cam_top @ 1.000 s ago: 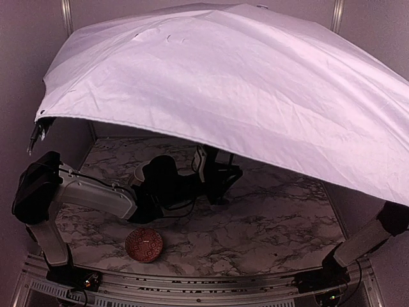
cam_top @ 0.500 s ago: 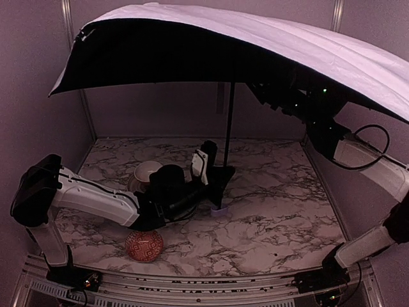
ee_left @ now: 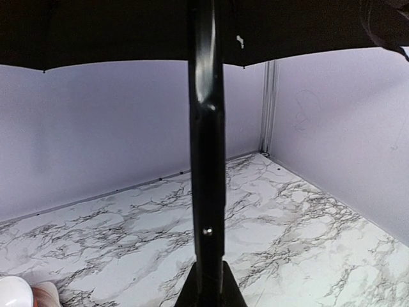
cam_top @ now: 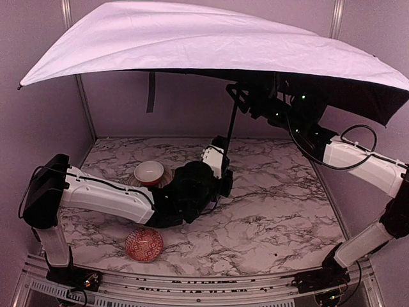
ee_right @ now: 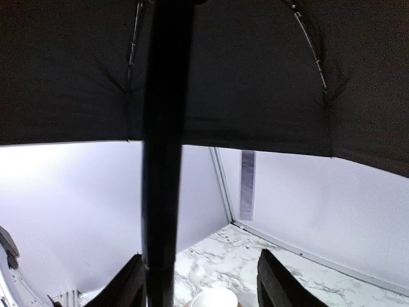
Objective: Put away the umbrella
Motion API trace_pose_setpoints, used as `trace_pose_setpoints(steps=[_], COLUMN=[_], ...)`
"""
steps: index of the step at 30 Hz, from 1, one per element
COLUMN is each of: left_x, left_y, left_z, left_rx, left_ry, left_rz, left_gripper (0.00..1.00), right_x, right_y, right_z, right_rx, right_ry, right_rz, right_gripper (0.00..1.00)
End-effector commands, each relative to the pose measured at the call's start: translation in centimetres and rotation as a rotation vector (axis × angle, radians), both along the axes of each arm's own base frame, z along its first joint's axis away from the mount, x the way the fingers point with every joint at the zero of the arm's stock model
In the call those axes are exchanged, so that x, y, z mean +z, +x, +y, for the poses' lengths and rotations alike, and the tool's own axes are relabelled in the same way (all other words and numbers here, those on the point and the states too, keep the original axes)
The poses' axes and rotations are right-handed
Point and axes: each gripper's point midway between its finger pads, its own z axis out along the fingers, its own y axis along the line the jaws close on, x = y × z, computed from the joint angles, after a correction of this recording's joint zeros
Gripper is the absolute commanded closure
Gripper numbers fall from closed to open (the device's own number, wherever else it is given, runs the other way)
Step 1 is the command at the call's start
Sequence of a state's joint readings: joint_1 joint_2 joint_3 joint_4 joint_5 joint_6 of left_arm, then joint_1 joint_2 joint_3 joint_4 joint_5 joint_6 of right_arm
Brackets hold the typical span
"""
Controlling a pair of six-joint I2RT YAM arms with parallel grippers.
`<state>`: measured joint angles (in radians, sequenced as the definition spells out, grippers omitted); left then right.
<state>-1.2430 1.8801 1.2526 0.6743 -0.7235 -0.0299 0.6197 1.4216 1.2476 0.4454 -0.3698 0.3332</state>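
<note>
Between the left jaws, well above the tabletop (cam_top: 275, 211), the umbrella (cam_top: 211, 45) is standing on its black shaft (ee_left: 206, 160). Those jaws are pinching shut on the shaft's lower end, likely steadying it roughly upright while the canopy is spreading fully open overhead. High above them, just under the canopy, the right jaws are standing well apart and straddling the shaft without gripping it, probably getting placed to help fold the canopy down. Only the top view is showing both arms and the whole canopy. The left wrist view is showing the shaft rising straight out of the closed jaws. The right wrist view is revealing the shaft close beside one finger (ee_right: 131, 284), with a clear gap before the other.
</note>
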Motion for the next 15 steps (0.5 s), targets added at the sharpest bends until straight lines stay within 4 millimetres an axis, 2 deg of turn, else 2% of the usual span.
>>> trace_pose_setpoints(steps=[1,4,6,7,8,9,10,13,15], left_x=[1.7,1.5,1.3,1.3,1.3,1.3,1.2,1.1,1.3], left_y=[0.2,0.0,-0.4,-0.6,-0.9,-1.3,-1.8,-3.4,-3.8], left_z=[0.1,-0.1,-0.3,-0.5,-0.6,-0.8,-1.0,-1.4,-1.3], left_rx=[0.044,0.025,-0.007,-0.029,-0.059,-0.096,-0.144,-0.330,-0.423], left_ry=[-0.009,-0.001,0.005,0.007,0.006,0.007,0.007,-0.019,-0.060], left_rz=[-0.026,-0.023,-0.022,-0.021,-0.019,-0.018,-0.014,0.010,0.045], left_gripper=[1.00,1.00,0.99,0.86,0.67,0.53,0.44,0.32,0.30], right_x=[-0.3,-0.2,0.0,0.2,0.5,0.8,1.2,2.6,3.4], right_y=[0.7,0.7,0.7,0.6,0.5,0.2,0.0,-1.5,-2.7], right_z=[0.0,0.0,-0.2,-0.3,-0.4,-0.4,-0.6,-1.3,-1.6], right_rx=[-0.042,-0.037,-0.044,-0.045,-0.038,-0.015,0.005,0.106,0.182], right_ry=[-0.012,-0.017,-0.016,-0.015,-0.011,-0.008,0.000,0.032,0.046], right_rz=[0.008,0.013,0.016,0.017,0.017,0.014,0.015,-0.002,-0.022], right_gripper=[0.64,0.88,0.99,1.00,1.00,1.00,1.00,1.00,1.00])
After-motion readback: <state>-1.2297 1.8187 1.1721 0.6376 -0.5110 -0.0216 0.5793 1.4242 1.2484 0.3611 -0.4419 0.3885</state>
